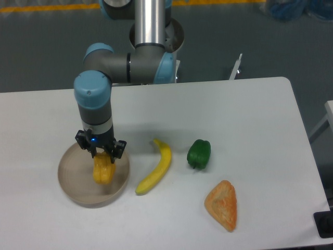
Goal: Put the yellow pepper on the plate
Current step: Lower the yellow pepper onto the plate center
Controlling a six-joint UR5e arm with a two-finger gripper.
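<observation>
The yellow pepper point(102, 170) is a lumpy yellow-orange block hanging below my gripper point(101, 154), which is shut on its top. It is over the middle of the plate point(70, 181), a round beige dish at the table's left. I cannot tell whether the pepper's lower end touches the dish. The arm comes down from the back, and its wrist hides the far rim of the plate.
A long curved banana point(156, 167) lies just right of the plate. A green pepper point(199, 153) sits further right, and an orange triangular piece point(223, 205) lies near the front right. A wide strip of bare table lies below the plate.
</observation>
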